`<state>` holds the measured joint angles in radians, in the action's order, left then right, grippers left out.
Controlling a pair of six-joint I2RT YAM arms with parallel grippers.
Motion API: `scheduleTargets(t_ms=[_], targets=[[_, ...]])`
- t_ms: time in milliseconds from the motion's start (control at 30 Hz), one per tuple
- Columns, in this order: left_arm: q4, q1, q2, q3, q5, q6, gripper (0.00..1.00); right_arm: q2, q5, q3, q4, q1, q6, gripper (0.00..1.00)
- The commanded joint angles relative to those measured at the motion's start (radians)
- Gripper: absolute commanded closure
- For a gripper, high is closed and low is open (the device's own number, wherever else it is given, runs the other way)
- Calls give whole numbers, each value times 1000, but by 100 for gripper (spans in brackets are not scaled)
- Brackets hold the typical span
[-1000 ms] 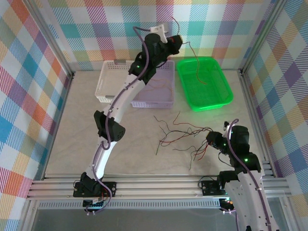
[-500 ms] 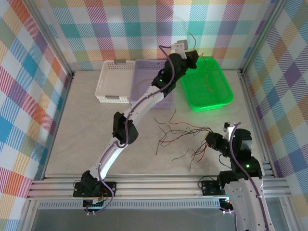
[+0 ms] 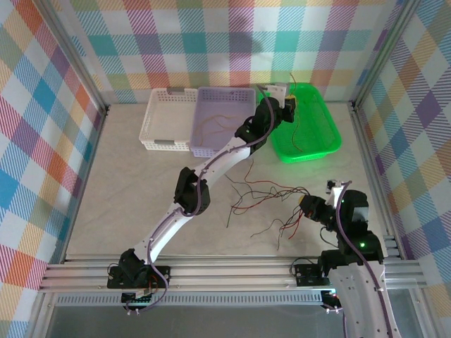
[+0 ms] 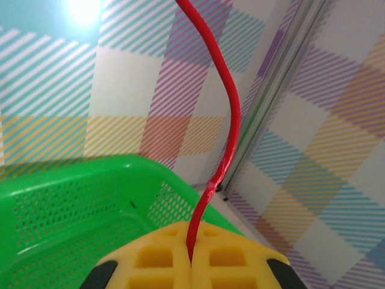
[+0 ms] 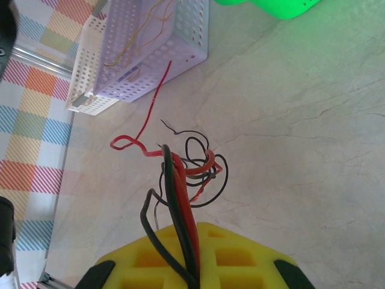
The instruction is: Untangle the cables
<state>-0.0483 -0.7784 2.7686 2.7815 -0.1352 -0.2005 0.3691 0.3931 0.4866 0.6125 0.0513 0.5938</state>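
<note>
Left gripper: clenched on a single red cable. In the wrist view the yellow pads are pressed together. The cable is pinched in the seam between them and runs up and away from them. The top view puts this gripper over the far-left corner of the green basket, with the arm stretched far across the table. A thin wire hangs from this gripper over the green basket.

Right gripper: also clamped, grasping a small bundle. Red and black strands go straight in between its pads. It sits near-right on the table, at the right end of the tangle.

Cables: the main tangle is loose on the table, centre-right. It lies between the purple basket and the right gripper, apart from all three baskets. Red, black and brownish strands fan out leftward from the held end. The right wrist view shows knotted loops just beyond the pads, and one red strand reaching toward the purple basket's near wall.

Baskets: all three sit in a row along the far side. The purple one is in the middle, hard against the white basket on its left, with the green one on its right. A few orange-yellow wires lie inside the purple basket.
</note>
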Motion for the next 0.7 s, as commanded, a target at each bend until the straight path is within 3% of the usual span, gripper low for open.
scheduleTargets(t_ms=[0, 667], targets=[[20, -15, 31, 18, -5, 41, 100, -9, 28, -7, -32, -5, -2, 100], [164, -64, 115, 2, 94, 59, 100, -35, 77, 28, 12, -4, 0, 100]])
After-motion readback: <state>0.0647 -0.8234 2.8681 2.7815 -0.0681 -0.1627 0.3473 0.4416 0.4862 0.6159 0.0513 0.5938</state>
